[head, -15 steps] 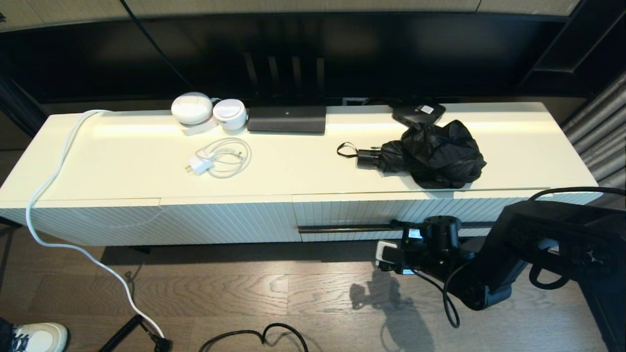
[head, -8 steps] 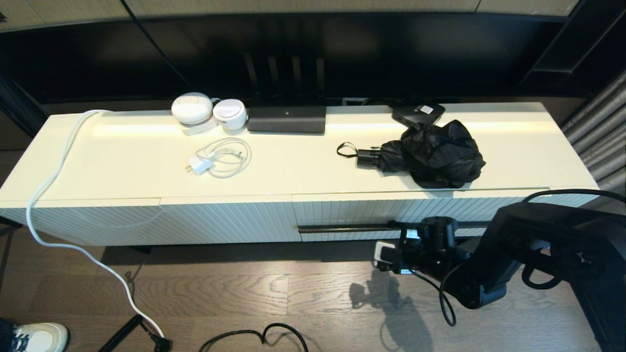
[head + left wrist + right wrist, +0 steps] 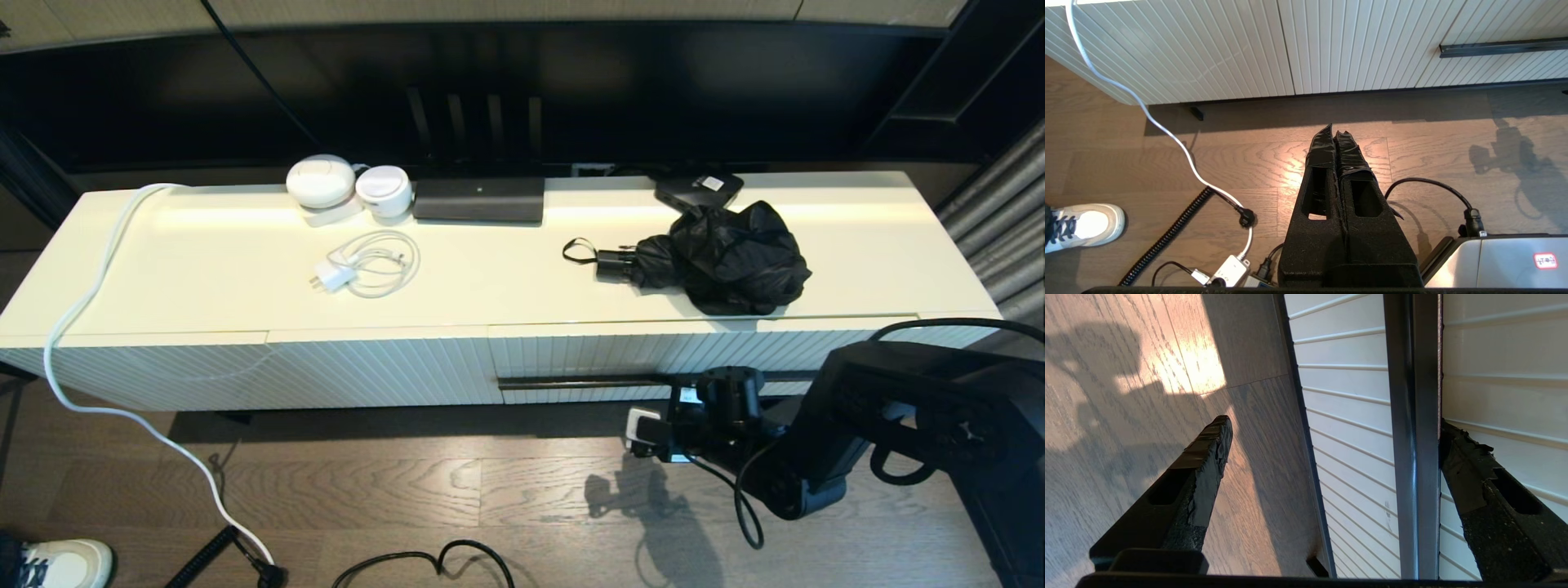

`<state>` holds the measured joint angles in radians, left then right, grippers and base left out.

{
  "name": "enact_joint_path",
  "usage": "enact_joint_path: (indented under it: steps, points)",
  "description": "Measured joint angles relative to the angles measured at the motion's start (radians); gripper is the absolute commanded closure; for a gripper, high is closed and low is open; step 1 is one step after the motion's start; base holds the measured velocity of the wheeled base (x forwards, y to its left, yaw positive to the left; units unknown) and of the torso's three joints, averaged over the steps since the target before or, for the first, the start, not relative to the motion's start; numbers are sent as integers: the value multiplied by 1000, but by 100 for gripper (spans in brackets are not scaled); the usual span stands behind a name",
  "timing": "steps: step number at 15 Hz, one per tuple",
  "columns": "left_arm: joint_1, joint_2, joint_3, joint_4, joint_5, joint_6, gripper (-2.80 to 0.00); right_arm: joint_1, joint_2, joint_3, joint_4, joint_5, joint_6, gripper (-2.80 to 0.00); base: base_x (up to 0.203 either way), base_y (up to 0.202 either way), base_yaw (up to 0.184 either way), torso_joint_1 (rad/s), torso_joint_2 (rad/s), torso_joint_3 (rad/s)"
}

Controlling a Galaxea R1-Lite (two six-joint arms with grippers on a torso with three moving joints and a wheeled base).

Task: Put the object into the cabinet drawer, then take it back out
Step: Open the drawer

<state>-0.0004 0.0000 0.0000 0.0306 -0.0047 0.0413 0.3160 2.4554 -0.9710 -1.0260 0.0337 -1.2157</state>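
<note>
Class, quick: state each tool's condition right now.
Left tool: shut, empty, above the floor.
Right tool: open, straddling the drawer handle, not clamped.

The right gripper (image 3: 1331, 433) has its fingers (image 3: 1208, 449) spread wide apart, and the black bar handle (image 3: 1410, 437) of the cabinet drawer (image 3: 1347, 416) runs between them. One finger touches the handle's edge against the cream fluted front, while the other hangs well clear over the wooden floor (image 3: 1126, 396). A patch of sunlight and dark shadows lie on the floor.
</note>
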Motion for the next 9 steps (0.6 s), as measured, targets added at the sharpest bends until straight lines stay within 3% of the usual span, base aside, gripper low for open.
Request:
enact_joint_path:
  steps: [9]
  points:
    - [0, 0, 0, 0, 0, 0, 0, 21, -25, 109, 2, 3, 3, -280, 0, 0, 0, 0, 0, 0]
